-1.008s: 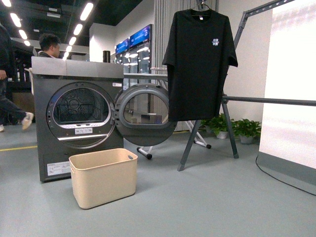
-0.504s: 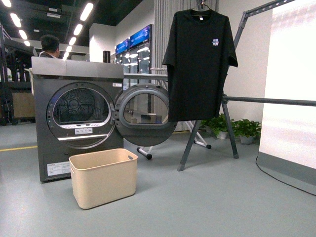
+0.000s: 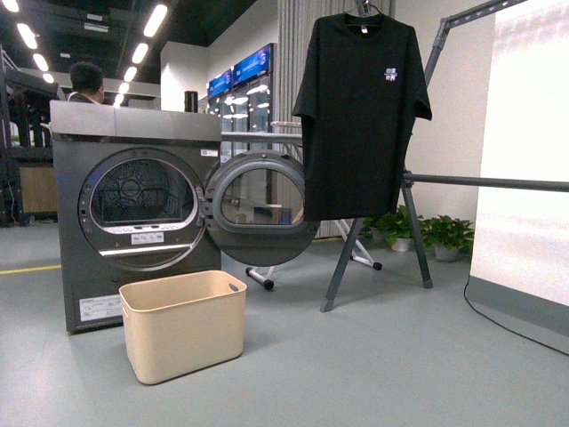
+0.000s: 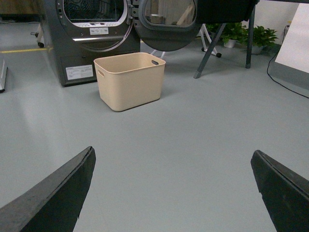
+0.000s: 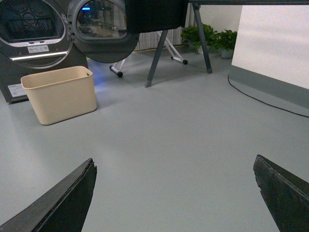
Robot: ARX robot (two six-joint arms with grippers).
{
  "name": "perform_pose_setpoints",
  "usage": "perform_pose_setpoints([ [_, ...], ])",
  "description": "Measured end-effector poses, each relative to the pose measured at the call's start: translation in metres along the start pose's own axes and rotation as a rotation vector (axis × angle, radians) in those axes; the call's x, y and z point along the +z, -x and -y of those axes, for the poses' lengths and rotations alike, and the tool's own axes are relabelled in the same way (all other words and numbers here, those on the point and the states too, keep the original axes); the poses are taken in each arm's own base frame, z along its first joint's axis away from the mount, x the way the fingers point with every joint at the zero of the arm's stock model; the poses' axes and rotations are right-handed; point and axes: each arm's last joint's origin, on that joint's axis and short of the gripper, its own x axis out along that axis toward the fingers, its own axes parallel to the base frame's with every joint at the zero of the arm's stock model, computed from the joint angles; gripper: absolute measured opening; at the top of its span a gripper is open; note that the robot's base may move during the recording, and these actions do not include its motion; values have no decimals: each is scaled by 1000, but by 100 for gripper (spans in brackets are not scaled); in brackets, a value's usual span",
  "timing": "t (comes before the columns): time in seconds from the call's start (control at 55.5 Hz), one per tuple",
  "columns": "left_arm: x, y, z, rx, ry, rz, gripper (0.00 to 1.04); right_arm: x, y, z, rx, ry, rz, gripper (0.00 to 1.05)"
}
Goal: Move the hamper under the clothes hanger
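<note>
left gripper (image 4: 172,152) first: both dark fingers (image 4: 58,193) sit at the far edges of its wrist view, spread wide, nothing between them but bare grey floor (image 4: 193,145). right gripper (image 5: 175,160), same story, fingers (image 5: 58,203) well apart and holding nothing. now the hamper (image 3: 182,325): it stands upright on the floor just in front of the dryer (image 3: 133,222), below the round opening, open top facing up. the dryer door (image 3: 258,209) hangs swung open to the right, above and behind the hamper's right end. over to the right stands the clothes hanger (image 3: 342,265), slanted legs planted on the floor, a long bar running off right, and a black t-shirt (image 3: 360,116) hanging from its top. the hamper is well apart from it, off to the left of the rack's legs, not under the shirt. potted plants (image 3: 444,233) sit behind the rack by the wall, and a white panel (image 3: 524,160) fills the right edge.
</note>
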Motion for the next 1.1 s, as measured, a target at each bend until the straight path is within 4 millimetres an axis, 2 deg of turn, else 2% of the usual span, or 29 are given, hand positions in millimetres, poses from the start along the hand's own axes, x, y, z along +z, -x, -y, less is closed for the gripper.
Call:
perform_pose_setpoints([
  [1.098, 0, 0, 0, -2, 0, 0, 98, 0, 0, 0, -1, 0, 0, 97],
])
